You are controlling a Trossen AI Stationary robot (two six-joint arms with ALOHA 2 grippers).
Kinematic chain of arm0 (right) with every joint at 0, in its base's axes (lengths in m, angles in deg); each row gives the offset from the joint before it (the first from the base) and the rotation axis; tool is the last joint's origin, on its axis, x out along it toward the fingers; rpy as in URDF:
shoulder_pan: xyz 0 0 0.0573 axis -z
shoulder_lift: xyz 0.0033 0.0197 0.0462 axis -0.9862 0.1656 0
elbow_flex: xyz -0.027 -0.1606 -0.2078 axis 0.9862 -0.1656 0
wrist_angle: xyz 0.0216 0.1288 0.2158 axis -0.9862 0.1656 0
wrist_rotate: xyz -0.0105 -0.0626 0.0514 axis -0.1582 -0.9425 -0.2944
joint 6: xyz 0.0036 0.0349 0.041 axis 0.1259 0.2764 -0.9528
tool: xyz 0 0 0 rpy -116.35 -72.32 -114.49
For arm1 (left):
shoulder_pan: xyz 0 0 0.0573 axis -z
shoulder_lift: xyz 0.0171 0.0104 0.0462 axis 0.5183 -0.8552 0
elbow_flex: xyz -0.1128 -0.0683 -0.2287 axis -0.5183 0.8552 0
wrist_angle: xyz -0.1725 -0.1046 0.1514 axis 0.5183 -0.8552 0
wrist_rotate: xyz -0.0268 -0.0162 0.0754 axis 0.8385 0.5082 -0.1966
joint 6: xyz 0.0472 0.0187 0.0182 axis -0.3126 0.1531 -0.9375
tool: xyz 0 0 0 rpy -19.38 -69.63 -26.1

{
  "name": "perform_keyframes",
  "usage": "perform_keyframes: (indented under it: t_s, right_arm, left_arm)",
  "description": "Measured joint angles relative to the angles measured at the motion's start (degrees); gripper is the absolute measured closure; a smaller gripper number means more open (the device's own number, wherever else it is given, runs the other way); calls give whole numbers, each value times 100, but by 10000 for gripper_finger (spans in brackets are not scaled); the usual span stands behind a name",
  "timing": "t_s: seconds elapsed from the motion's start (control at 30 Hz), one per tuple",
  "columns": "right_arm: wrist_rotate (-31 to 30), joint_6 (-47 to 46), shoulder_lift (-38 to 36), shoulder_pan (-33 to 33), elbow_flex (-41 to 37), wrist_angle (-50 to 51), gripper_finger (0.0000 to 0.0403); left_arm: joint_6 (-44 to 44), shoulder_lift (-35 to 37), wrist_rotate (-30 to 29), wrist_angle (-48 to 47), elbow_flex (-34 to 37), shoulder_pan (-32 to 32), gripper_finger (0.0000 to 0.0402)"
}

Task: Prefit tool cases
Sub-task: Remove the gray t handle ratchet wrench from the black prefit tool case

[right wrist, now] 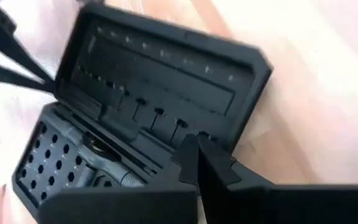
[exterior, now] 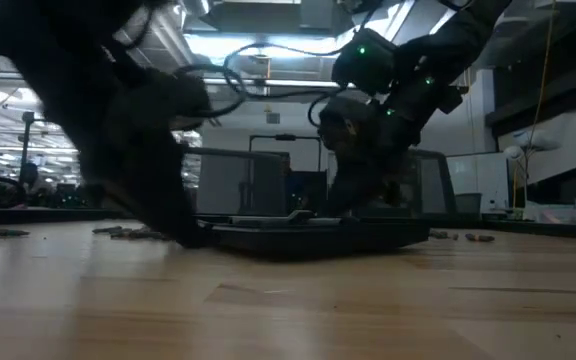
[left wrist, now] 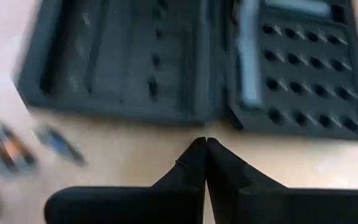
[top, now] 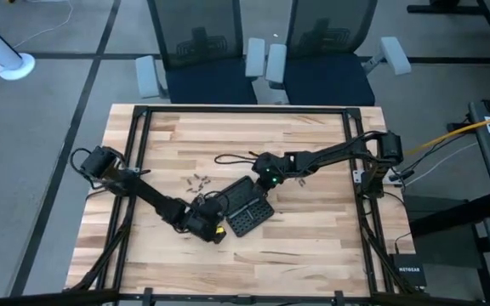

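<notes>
The black tool case [top: 247, 206] lies open on the wooden table, both halves flat, slots up. One half [left wrist: 303, 68] has a grid of round holes, the other [right wrist: 160, 74] long slots. My left gripper [left wrist: 205, 144] is shut, its tips just short of the case's edge [left wrist: 135, 115], with bare wood between. In the low view it comes down beside the case's end [exterior: 203, 238]. My right gripper [right wrist: 196, 144] is shut and slants down over the slotted half near the hinge. My right gripper's shut fingertips [right wrist: 188, 149] stand at the slotted half's inner edge [right wrist: 166, 127], beside the hinge, slanting down from the table's far right. I cannot tell whether they touch the case. The case lies flat on the table [exterior: 308, 235].
Several small loose bits [top: 198, 180] lie on the wood to the far left of the case, blurred in the left wrist view [left wrist: 17, 149]. A dark cable [top: 228, 159] loops behind the case. A black NETGEAR box [top: 408, 274] sits off the table's right side.
</notes>
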Motion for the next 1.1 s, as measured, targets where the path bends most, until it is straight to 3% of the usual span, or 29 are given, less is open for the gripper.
perform_keyframes:
  t_s: [0.3, 0.63, 0.83, 0.97, 1.1]
  right_arm:
    - [-118, -125, 105, -534, 18, 734, 403]
    - [-236, -996, -103, -1000, 0, 880, 403]
    - [-367, -1134, -286, -1087, -11, 969, 403]
    - [-721, -1138, -547, -981, -11, 928, 403]
    - [-856, -1141, -669, -777, -9, 783, 403]
  left_arm:
    - [-2034, 6, 109, 38, 9, -994, 402]
    - [-4040, -35, -191, 1033, 17, -2139, 401]
    - [-4902, 594, -108, 632, -46, -2309, 402]
    - [-4995, 1372, -215, 2, -48, -2066, 401]
    - [-3801, 1995, -650, -405, 55, -1706, 401]
